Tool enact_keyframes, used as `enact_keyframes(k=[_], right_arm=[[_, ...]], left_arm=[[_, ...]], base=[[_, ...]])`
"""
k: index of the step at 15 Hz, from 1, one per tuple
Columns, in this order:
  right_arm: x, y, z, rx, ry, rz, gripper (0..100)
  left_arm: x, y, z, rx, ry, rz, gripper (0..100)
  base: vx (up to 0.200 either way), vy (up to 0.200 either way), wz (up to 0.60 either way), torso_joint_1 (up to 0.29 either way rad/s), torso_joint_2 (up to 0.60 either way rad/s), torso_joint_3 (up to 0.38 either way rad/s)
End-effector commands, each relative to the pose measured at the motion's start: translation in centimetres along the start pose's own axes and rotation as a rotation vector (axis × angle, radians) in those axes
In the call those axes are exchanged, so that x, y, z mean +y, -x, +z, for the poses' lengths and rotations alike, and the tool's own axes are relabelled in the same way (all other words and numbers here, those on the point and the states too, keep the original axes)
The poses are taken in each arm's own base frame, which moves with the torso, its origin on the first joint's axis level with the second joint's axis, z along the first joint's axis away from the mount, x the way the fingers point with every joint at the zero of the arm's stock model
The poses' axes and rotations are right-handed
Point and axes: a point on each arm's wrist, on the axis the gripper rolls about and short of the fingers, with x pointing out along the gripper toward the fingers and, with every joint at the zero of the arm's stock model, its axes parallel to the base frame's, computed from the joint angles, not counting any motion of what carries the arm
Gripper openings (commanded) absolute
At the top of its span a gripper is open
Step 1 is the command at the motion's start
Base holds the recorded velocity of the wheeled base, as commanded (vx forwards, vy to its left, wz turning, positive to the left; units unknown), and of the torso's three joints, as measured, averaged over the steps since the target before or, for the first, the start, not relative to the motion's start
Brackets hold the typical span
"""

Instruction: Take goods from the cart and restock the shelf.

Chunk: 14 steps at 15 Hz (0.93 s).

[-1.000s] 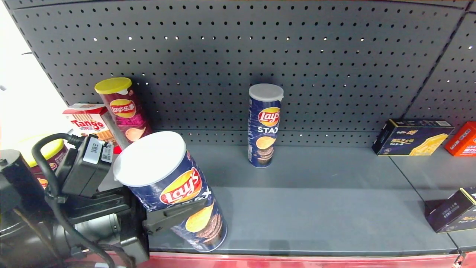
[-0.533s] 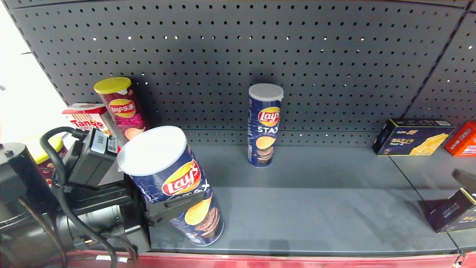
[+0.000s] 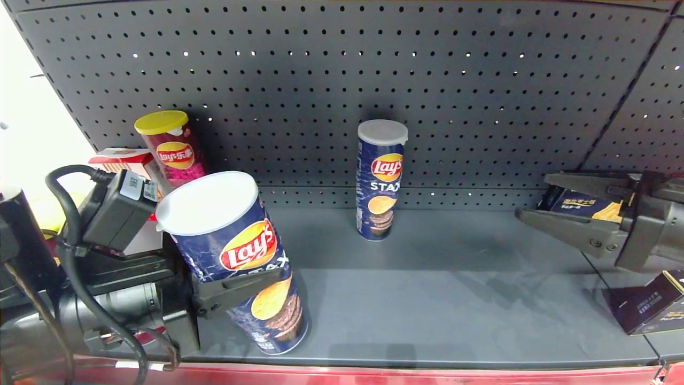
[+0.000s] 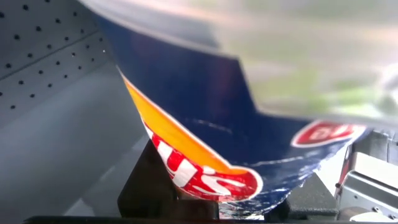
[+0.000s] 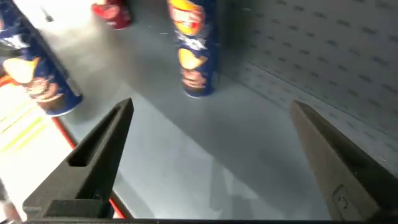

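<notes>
1. A blue chip can (image 3: 243,248) is clamped across its middle by the fingers of the left gripper (image 3: 235,270), at 8 o'clock in the head view.
2. The can is tilted, with its lid toward 11 o'clock and its base low at the front of the shelf (image 3: 454,299). Contact with the shelf cannot be judged.
3. For a sound placement, the can is best brought upright first, so that the base lands flat.
4. It is best set back from the red front lip (image 3: 427,374). Room should be left from the matching can (image 3: 381,179) at 12 o'clock and the red can (image 3: 171,147) at 10 o'clock.
5. Release is best delayed until the weight is borne by the shelf, since a tall, narrow can is likely to topple.
6. The left arm is held low and nearly level, entering from 8 o'clock.
7. The right gripper (image 3: 541,198) is held above the shelf at 3 o'clock. Its fingers are spread wide and empty and point toward 9 o'clock.
</notes>
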Motion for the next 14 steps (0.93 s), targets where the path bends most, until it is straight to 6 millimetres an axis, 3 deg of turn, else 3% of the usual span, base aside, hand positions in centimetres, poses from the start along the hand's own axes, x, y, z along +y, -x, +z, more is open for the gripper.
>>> enact_keyframes(k=[1,5,8,10,14], right_arm=[[-1.4,-3.6,-0.2,0.038,-0.017,0.07,100],[-4.3,-8.1,-0.4,0.017,0.058,0.134,100],[-5.9,-11.8,-0.5,-0.023,0.1,0.313,100],[-6.7,-13.6,-0.6,-0.066,0.123,0.421,100],[-7.3,-15.6,-1.5,-0.064,0.117,0.451,100]], left_arm=[[-0.1,0.2,0.3,-0.014,-0.01,0.004,0],[0.0,0.1,0.4,-0.015,-0.011,0.004,0],[0.2,0.3,0.3,-0.012,-0.009,0.025,0],[0.4,0.4,0.4,-0.015,-0.008,0.039,0],[0.6,0.7,0.2,-0.008,0.0,0.054,0]], base=[[0.0,0.0,0.0,0.0,0.0,0.0],[0.0,0.0,0.0,0.0,0.0,0.0],[0.0,0.0,0.0,0.0,0.0,0.0],[0.0,0.0,0.0,0.0,0.0,0.0],[0.0,0.0,0.0,0.0,0.0,0.0]])
